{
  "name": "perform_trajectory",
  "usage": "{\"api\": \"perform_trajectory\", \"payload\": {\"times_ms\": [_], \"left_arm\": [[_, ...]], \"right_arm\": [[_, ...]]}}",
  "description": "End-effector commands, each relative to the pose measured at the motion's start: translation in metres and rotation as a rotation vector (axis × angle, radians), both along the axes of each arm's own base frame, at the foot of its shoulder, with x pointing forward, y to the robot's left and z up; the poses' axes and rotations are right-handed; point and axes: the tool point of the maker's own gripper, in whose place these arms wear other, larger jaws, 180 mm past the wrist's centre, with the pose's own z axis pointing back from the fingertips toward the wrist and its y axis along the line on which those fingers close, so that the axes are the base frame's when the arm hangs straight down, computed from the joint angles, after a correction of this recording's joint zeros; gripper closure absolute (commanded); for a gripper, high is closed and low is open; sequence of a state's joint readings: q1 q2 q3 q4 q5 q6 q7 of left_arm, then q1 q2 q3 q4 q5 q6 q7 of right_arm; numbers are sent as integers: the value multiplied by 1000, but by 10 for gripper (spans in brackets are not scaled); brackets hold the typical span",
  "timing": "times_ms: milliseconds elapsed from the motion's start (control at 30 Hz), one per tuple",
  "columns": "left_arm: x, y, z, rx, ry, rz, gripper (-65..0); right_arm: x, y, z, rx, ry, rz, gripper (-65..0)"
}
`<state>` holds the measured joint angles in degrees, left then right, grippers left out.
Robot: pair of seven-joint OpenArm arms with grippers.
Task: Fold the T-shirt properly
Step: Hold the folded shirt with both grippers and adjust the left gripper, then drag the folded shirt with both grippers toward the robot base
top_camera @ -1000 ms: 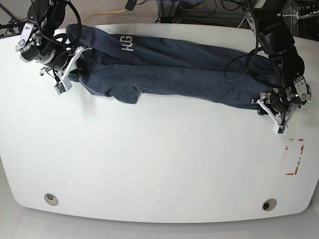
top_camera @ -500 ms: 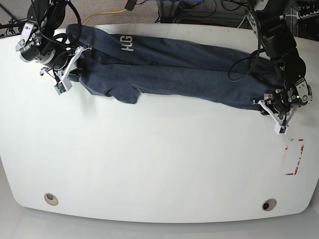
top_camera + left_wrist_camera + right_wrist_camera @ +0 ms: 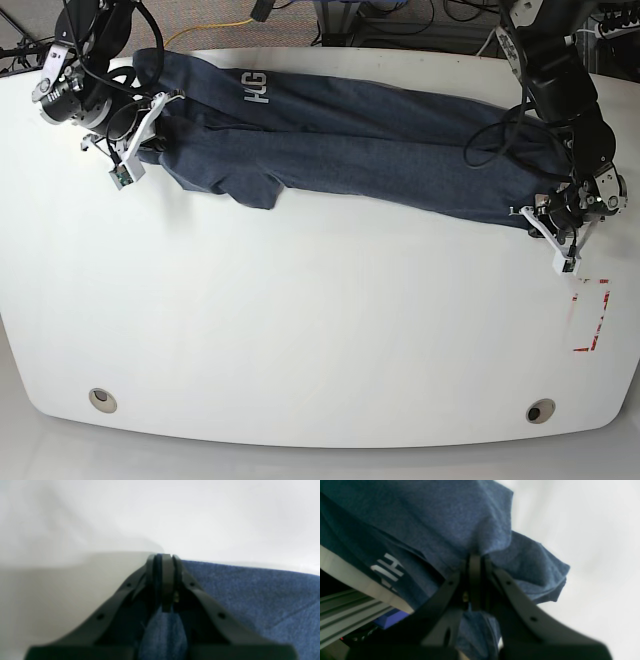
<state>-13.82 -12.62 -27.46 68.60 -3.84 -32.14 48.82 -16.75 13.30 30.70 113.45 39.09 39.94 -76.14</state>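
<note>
The dark navy T-shirt (image 3: 350,145) lies stretched in a long folded band across the far half of the white table (image 3: 300,320), white lettering (image 3: 252,86) near its left end. My left gripper (image 3: 548,228) is shut on the shirt's right end; in the left wrist view the jaws (image 3: 163,580) pinch blue cloth (image 3: 250,597). My right gripper (image 3: 148,138) is shut on the shirt's left end; in the right wrist view its jaws (image 3: 475,580) clamp a bunched fold (image 3: 460,525), with lettering (image 3: 386,571) beside it.
A red-marked rectangle (image 3: 592,315) sits on the table's right edge, near my left gripper. Two round holes (image 3: 100,399) (image 3: 540,411) lie near the front edge. Cables and floor lie beyond the far edge.
My left gripper has shifted slightly right and toward the front while closing on the shirt's right end; the band has stayed as it was. The right gripper has barely moved.
</note>
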Motion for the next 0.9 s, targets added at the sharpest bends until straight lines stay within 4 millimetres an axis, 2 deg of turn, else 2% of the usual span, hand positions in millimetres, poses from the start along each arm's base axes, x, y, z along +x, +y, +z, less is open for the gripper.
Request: {"api": "perform_trajectory", "payload": {"times_ms": [0,133,200,333,433,567,733,800,867], "left_arm": [[13,12,35,59,-99,-1,0],[10,11,52,106,-144,-17,0],[14,2,64,111,-184,-26,0],[2,-1,73,155,-209,-41,0],[1,-3,85,183,-239,-53,0],[-19,-2,93,243,-208,-64,0],[-34,-8,103,314,-180,-134,0],[-43,-2,105,339,-163,-138,0],[-54,10,110,371,-142,-122,0]], "right_arm": [[6,-2,9,-5,-36,6,0],[6,-1,9,-1,-40,7,0],[7,0,9,1,-40,8,0],[6,2,8,8,-38,1,0],[7,3,9,11,-43,1,0],[5,4,8,15,-38,2,0],[6,4,10,14,-45,3,0],[6,1,10,12,-46,-6,0],[6,-11,11,5,-51,-47,0]]}}
